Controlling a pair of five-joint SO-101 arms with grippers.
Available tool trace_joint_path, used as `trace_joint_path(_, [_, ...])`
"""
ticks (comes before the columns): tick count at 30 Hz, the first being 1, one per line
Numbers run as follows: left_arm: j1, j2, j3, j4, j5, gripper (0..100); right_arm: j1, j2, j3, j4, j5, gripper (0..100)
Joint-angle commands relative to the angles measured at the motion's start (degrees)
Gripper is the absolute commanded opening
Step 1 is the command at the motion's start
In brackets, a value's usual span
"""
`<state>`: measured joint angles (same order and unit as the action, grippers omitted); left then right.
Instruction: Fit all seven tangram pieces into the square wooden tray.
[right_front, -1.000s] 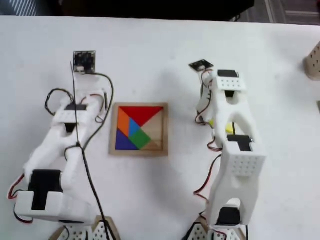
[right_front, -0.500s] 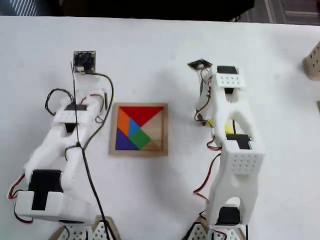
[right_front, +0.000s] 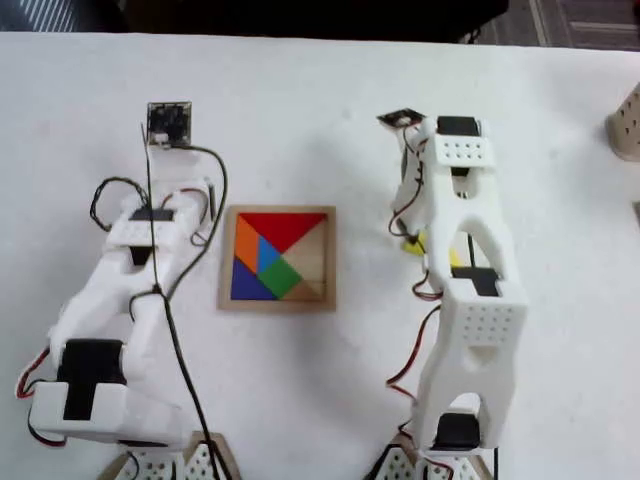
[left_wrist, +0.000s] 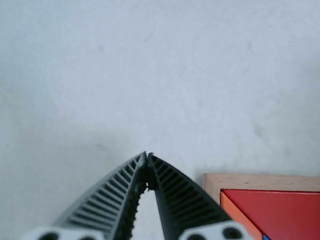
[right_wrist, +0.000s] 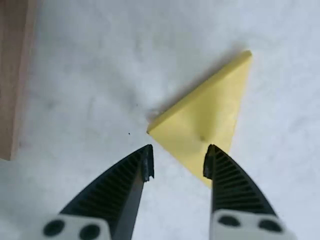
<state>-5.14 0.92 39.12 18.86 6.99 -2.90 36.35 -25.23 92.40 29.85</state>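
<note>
The square wooden tray (right_front: 328, 258) lies mid-table holding red, orange, blue and green pieces, with bare wood along its right side. A yellow triangle piece (right_wrist: 207, 120) lies flat on the table right of the tray, mostly under the right arm in the high view (right_front: 412, 244). My right gripper (right_wrist: 177, 162) is open and hovers just over the triangle's near corner, the right finger over it and the left finger off to its left. My left gripper (left_wrist: 147, 159) is shut with nothing in it, beside the tray's corner (left_wrist: 212, 181) on the left of the tray.
The white tabletop has free room in front of and behind the tray. A small black board (right_front: 169, 122) with cables lies at the back left. A beige object (right_front: 627, 122) with holes stands at the right edge. Arm bases sit at the front edge.
The right arm has shifted slightly toward the back of the table, uncovering more of the yellow triangle. The left arm and the tray have not moved.
</note>
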Motion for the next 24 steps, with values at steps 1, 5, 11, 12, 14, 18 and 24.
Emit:
trace_joint_path(1, [-0.31,-0.92,-3.78,-1.05,-0.53,2,-0.22,-1.45,-1.93,0.13,0.18,17.1])
trace_joint_path(5, [-0.31,-0.92,-3.78,-1.05,-0.53,2,-1.19,-1.27,-1.32,0.4,0.35,31.0])
trace_joint_path(11, [-0.31,-0.92,-3.78,-1.05,-0.53,2,-2.68,-1.27,7.12,-6.02,2.9,32.6])
trace_joint_path(12, [-0.31,-0.92,-3.78,-1.05,-0.53,2,-2.68,-1.27,8.88,-7.96,2.81,32.6])
trace_joint_path(14, [-0.31,-0.92,-3.78,-1.05,-0.53,2,-3.21,-1.27,11.69,-10.77,2.29,32.7])
trace_joint_path(18, [-0.31,-0.92,-3.78,-1.05,-0.53,2,-2.59,-1.36,12.66,-11.91,1.58,32.7])
trace_joint_path(24, [-0.31,-0.92,-3.78,-1.05,-0.53,2,-2.24,-1.54,12.57,-12.88,0.88,32.6])
